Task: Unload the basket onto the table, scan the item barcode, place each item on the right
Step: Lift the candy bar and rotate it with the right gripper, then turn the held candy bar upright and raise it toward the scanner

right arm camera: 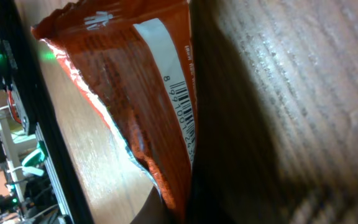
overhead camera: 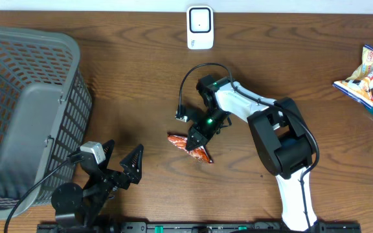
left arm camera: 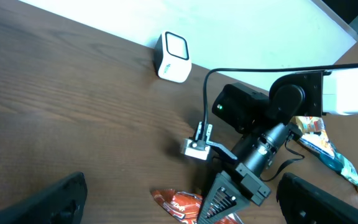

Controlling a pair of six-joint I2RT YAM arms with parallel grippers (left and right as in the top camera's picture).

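A: What sits at the left of the overhead view?
B: A grey basket [overhead camera: 31,97] on the brown table [overhead camera: 141,77]. Just right of it, in the lower left, the left tool [overhead camera: 120,155] stands with its jaws spread wide and nothing between them.
A: And the item?
B: The orange packet [overhead camera: 192,147] is low in the middle of the frame, below the white scanner [overhead camera: 200,28] at the top edge and well apart from it. The right tool [overhead camera: 197,138] is pinched closed on the packet.
A: Is its barcode visible?
B: In the right wrist view, yes: the barcode [right arm camera: 190,124] runs along a white strip.
A: Far right?
B: Snack bags [overhead camera: 368,71] at the edge.
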